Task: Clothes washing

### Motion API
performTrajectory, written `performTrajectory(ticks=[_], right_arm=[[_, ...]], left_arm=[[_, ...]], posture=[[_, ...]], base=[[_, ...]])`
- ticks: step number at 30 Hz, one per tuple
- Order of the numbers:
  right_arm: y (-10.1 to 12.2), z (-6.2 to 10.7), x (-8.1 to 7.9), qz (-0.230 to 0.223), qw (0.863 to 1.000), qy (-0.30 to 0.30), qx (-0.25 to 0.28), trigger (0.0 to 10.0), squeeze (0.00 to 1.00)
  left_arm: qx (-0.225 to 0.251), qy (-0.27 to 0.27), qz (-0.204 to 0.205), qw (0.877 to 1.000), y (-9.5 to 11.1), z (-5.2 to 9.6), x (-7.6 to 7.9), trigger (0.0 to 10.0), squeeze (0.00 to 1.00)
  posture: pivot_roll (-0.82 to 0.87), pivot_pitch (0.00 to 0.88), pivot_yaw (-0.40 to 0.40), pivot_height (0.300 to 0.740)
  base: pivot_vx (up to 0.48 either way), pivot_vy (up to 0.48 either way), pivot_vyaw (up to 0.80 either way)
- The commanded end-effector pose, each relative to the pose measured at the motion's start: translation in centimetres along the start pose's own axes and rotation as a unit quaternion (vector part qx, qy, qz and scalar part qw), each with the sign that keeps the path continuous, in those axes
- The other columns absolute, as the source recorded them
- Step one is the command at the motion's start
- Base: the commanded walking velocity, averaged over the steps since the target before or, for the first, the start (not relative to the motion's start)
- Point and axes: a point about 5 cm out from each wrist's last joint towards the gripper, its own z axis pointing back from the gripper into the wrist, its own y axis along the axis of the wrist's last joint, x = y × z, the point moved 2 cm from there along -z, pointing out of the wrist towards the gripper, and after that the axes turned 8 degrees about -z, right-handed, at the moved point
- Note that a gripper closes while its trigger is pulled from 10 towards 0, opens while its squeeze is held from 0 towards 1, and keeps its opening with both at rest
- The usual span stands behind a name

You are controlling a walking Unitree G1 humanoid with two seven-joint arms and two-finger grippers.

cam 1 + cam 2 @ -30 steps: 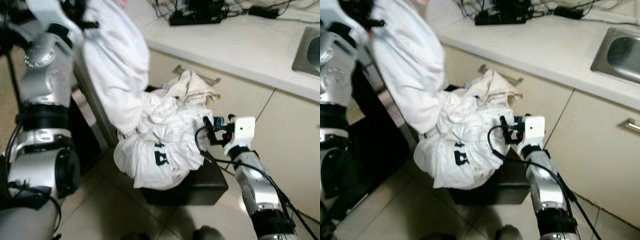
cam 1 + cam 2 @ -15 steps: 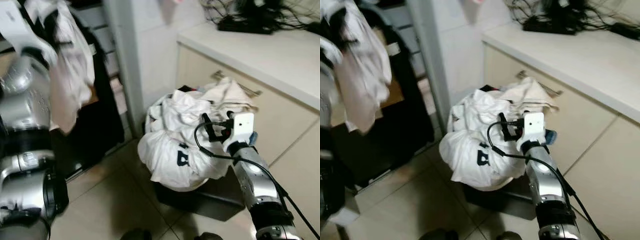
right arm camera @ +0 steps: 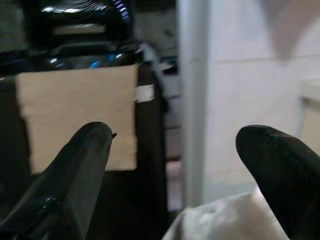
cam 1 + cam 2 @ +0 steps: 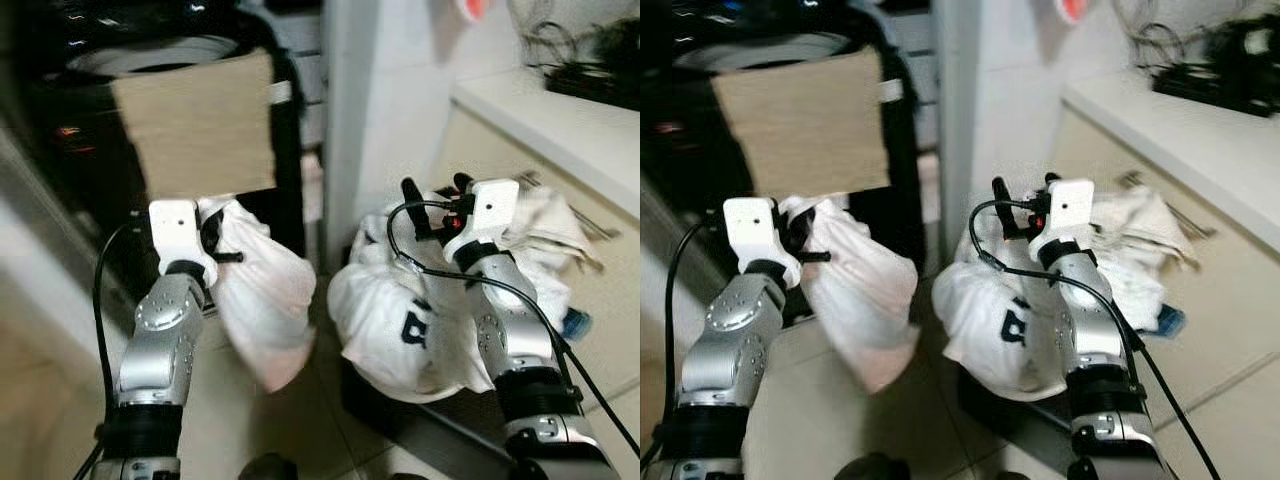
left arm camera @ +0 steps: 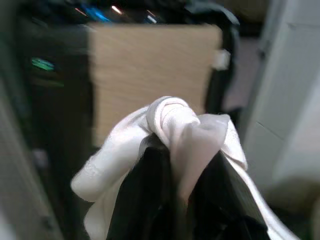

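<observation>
My left gripper (image 4: 215, 240) was clamped on one white garment (image 4: 262, 305) before the dark washer (image 4: 150, 70) — unloaded yet, I judged — while my right gripper (image 4: 435, 195), fingers spread empty, hovered over the heaped basket (image 4: 400, 320).

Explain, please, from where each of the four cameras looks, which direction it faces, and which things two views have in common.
Left eye view: on the head, facing forward and down; shows both silver arms, the left gripper clamping a white garment, and the clothes pile.
Right eye view: the head's other eye, same scene, with the right gripper open above the pile.
Left wrist view: looks along its black fingers pinching the garment, toward the cardboard panel.
Right wrist view: looks between its spread fingers at the same panel.
Shared: both wrist views see the panel on the black machine.
</observation>
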Motion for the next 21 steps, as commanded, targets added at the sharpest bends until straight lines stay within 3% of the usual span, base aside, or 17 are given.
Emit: performTrajectory(ticks=[1, 6, 12, 21], right_arm=[[-0.1, 0.0, -0.1, -0.002, 1.000, 0.004, -0.001, 10.0, 0.00], [-0.5, -0.4, -0.7, -0.007, 1.000, 0.013, -0.007, 10.0, 0.00], [-1.0, -0.5, -0.6, -0.006, 1.000, 0.004, -0.019, 10.0, 0.00], [-1.2, -0.5, -0.9, 0.007, 1.000, 0.012, -0.015, 10.0, 0.00]], left_arm=[[0.010, 0.011, -0.015, 1.000, 0.5, 0.3, -0.2, 0.0, 0.00], [0.006, 0.000, -0.034, 0.999, 0.3, 0.7, 1.0, 0.0, 0.00], [0.046, -0.037, -0.077, 0.995, 1.8, 0.7, 2.4, 0.0, 0.00], [0.056, -0.007, -0.058, 0.997, 2.4, 0.3, 2.6, 0.0, 0.00]], posture=[[-0.14, 0.000, 0.016, 0.726], [-0.12, 0.000, 0.004, 0.726], [-0.12, 0.000, -0.001, 0.726], [-0.12, 0.000, 0.002, 0.726]], base=[[0.000, 0.000, 0.61], [0.000, 0.000, 0.61], [0.000, 0.000, 0.41], [0.476, 0.000, 0.00]])
